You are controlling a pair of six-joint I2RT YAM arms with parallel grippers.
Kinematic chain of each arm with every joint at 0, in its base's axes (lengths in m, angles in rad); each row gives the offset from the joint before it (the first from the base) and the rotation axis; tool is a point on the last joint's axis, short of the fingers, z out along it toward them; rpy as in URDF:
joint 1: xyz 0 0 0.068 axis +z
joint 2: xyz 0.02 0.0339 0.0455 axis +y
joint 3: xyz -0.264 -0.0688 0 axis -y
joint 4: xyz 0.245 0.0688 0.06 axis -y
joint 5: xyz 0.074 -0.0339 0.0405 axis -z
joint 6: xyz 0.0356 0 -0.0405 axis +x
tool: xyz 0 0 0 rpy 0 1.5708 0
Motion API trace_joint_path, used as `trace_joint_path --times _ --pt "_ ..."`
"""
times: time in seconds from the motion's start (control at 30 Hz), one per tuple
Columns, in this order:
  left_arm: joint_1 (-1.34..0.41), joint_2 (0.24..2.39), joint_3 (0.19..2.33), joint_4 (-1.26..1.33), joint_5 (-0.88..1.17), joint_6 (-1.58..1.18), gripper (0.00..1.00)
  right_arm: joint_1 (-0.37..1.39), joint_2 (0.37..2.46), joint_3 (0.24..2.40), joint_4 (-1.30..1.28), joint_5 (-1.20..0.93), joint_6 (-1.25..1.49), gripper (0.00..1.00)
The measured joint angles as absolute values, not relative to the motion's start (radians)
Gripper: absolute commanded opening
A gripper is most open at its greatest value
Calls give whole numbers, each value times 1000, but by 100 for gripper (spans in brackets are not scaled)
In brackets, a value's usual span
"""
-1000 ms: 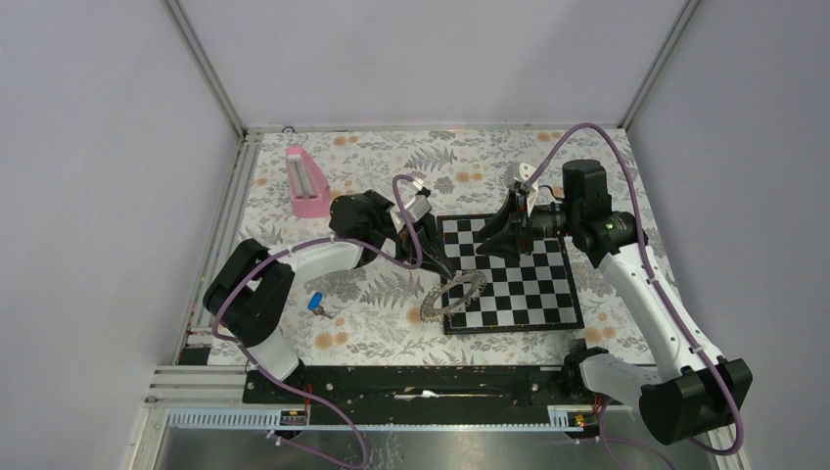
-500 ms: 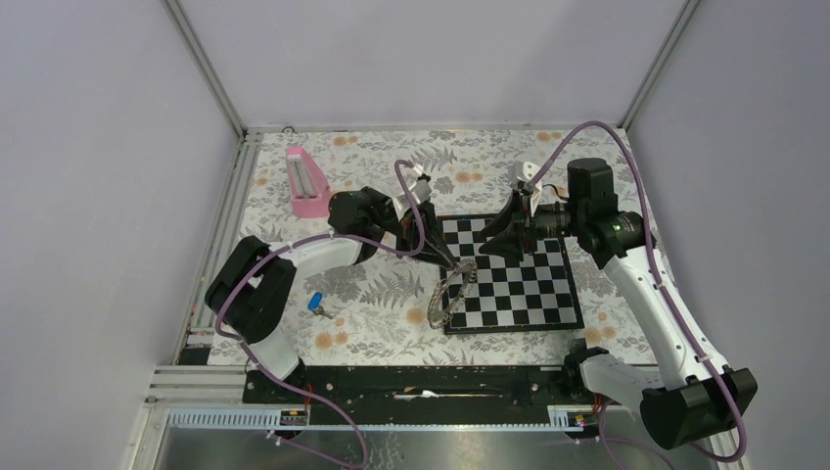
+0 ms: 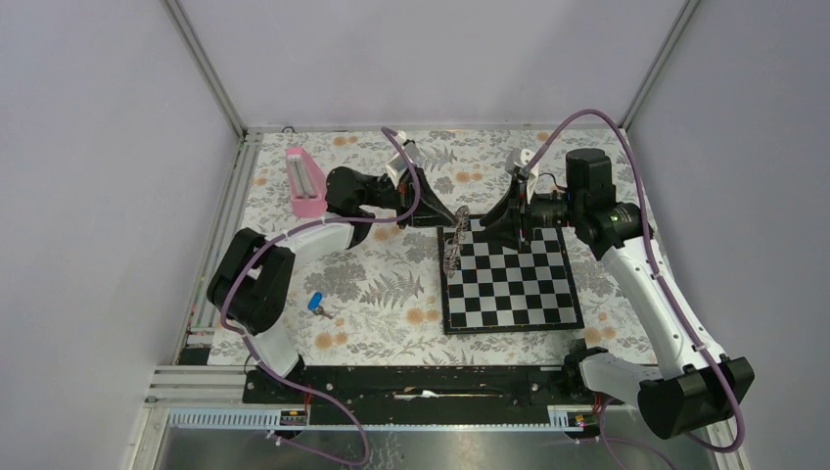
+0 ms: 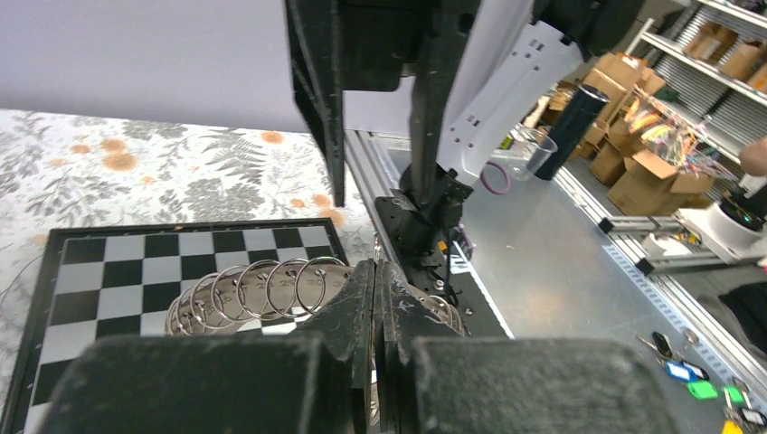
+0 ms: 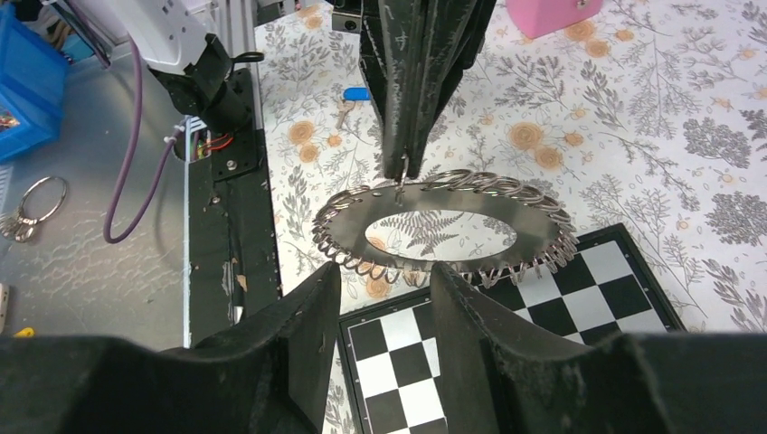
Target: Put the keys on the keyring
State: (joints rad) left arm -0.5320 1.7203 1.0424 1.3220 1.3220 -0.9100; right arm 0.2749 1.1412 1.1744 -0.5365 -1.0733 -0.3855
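Pinching keyring (image 3: 453, 247) by rim with left gripper (image 3: 448, 217), fingers squeezed tight together on band. Dangling edge-on from top view, over 11 o'clock corner of chessboard (image 3: 514, 289); honestly can't tell if lower edge touching board. Facing ring from 3 o'clock side with right gripper (image 5: 384, 276), fingers partly open, gripping nothing, sitting just beside ring. Lying on floral mat (image 3: 382, 294) around 8 o'clock from board, well apart from both grippers: blue-headed key (image 3: 315, 303).

no legible text, small numbers along ring's band
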Motion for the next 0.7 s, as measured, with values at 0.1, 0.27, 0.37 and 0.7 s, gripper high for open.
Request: trace_joint_path --times 0.1,0.27,0.37,0.7 --pt "-519 1719 1054 1205 1285 -825 0 275 1149 1179 -505 -1052 -350 48" --pt "-518 1712 1052 1077 1217 -751 0 275 1166 1180 -447 -1042 -299 47" --pt "-518 1692 1029 1048 1172 -745 0 281 1189 1180 -404 -1038 -265 47" --pt "-525 1670 966 1067 1090 -795 0 294 1222 1179 -295 -1031 -185 46"
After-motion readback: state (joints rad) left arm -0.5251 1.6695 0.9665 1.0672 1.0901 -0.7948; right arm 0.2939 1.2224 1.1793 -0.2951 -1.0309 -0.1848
